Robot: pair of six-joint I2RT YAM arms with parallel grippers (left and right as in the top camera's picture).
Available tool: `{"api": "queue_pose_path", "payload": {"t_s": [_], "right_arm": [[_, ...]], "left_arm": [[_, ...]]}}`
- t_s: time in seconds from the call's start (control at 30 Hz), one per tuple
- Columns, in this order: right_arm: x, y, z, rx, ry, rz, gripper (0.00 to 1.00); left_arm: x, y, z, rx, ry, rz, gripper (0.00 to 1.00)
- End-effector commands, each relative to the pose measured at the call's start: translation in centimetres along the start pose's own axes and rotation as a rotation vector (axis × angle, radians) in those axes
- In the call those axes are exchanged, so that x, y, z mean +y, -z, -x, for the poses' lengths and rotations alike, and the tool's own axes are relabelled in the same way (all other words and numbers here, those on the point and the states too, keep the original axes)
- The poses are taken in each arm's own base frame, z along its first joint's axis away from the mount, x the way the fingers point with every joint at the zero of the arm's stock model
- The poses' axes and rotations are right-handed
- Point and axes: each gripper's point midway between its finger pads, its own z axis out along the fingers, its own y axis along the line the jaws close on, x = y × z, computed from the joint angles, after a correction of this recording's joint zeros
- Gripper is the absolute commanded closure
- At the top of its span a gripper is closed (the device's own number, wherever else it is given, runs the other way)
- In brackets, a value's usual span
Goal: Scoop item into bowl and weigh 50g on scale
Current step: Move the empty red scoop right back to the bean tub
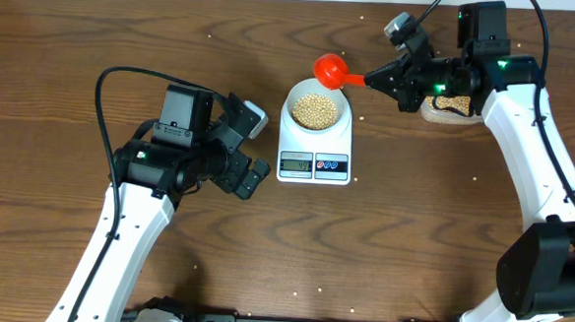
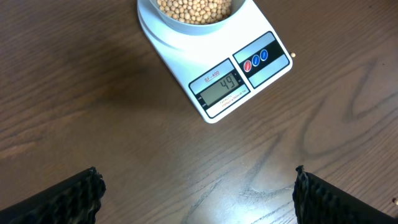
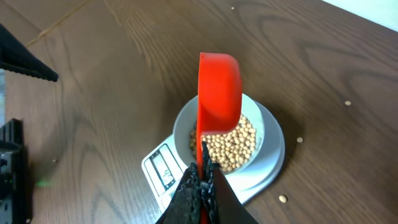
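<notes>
Overhead view of a dark wooden table [image 1: 412, 237] with two robot arms. On the left, the left gripper [image 1: 257, 148] hangs above bare wood just beside the scale, its black fingers [image 2: 62, 199] spread wide and holding nothing.

At the centre sits a white digital kitchen scale [image 1: 314, 164]. The left wrist view shows its grey display [image 2: 221, 87] reading 49, with round red and blue buttons next to it.

A small pale round bowl [image 1: 289, 110] stands on the scale's platform, and a heap of tan soybeans [image 1: 317, 110] lies inside it.

Above the bowl's far rim is a red plastic scoop [image 1: 329, 70], turned on its side in the right wrist view; whether it holds any beans cannot be told.

The right gripper [image 1: 374, 80] has its fingers pressed together, pinching the scoop's handle.

Farther right, a container of more beans [image 1: 450, 106] is mostly hidden behind the right arm. A few stray beans [image 3: 283, 199] lie on the table near the scale.
</notes>
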Motion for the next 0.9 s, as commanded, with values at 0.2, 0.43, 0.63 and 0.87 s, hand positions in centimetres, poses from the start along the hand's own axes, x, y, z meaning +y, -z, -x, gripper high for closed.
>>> {"api": "queue_pose_path", "payload": {"t_s": [0.2,0.43,0.63,0.87], "right_arm": [[-5.2,6.5,0.4,0.023,-0.236,-0.479,0.99],[-9.0,14.6,-5.4,0.192,-0.457,-0.968,0.99],[-9.4,16.1,-8.9,0.298,-0.576,-1.053,0.99],[-11.5,16.0,-10.9,0.297,-0.674,-1.030,0.99]], "left_arm": [[-0.3,0.6,0.8,-0.027,-0.023,-0.006,0.01],[-0.3,0.6,0.8,-0.027,-0.023,-0.006,0.01],[-0.3,0.6,0.8,-0.027,-0.023,-0.006,0.01],[-0.3,0.6,0.8,-0.027,-0.023,-0.006,0.01]]}}
